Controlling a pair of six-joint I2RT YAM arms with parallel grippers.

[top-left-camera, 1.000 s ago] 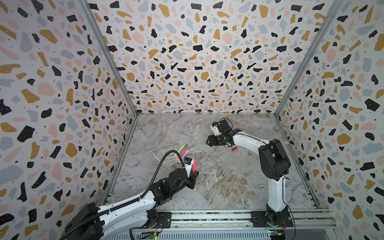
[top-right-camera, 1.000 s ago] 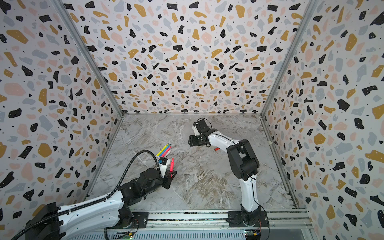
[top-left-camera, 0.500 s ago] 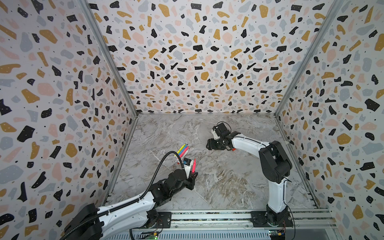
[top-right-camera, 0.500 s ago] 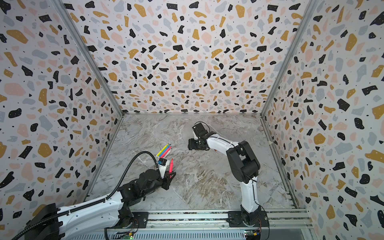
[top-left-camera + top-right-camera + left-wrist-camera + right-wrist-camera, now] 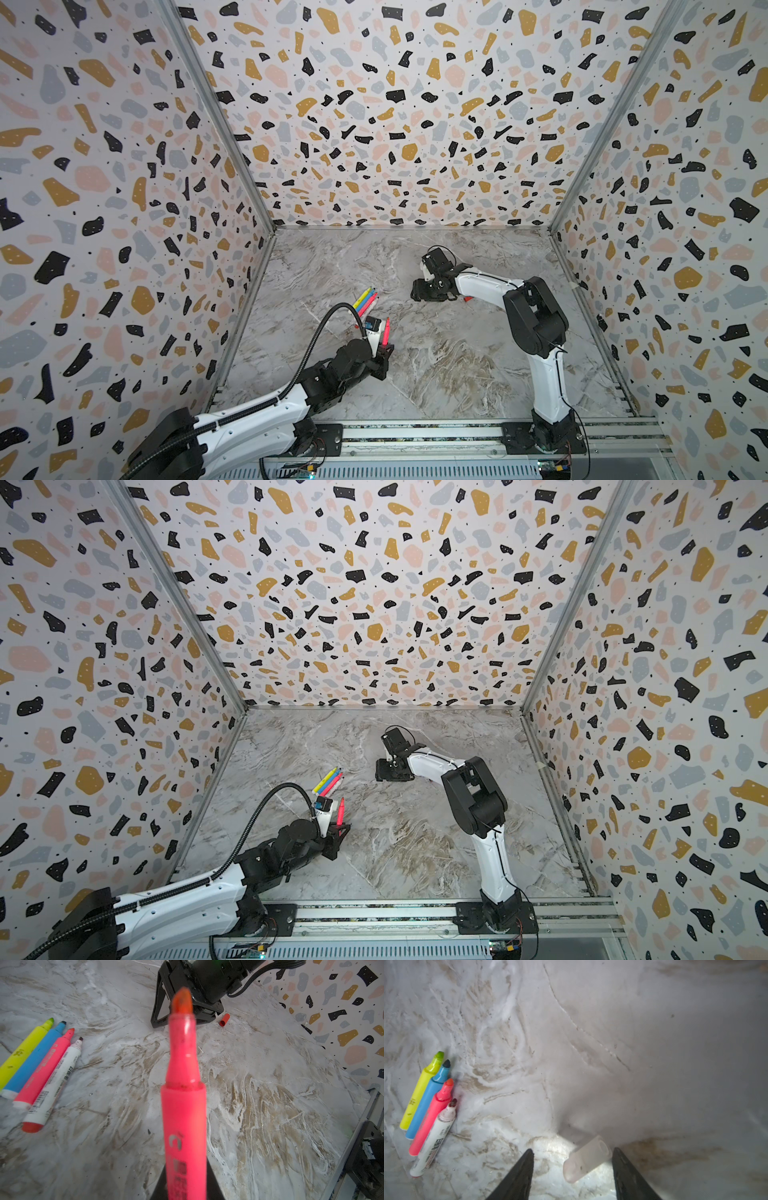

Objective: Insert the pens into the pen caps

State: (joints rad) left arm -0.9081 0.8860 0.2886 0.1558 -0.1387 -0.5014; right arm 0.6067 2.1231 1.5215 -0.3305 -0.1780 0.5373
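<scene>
We hold a pink highlighter (image 5: 185,1105) in the left gripper (image 5: 384,353), which is closed on its lower body. The tip points up, lower left of centre in both top views. The right gripper (image 5: 573,1150) is low over the marble table (image 5: 436,374) near the middle of the frame. Its fingers stand apart, and a translucent cap (image 5: 586,1159) lies between them, slanted to the jaws. If they close like this, we think the smooth cap may turn or slip out. A red cap (image 5: 224,1019) lies just beside this gripper and could be pushed away. Four other uncapped pens (image 5: 365,301) lie together, left of centre.
</scene>
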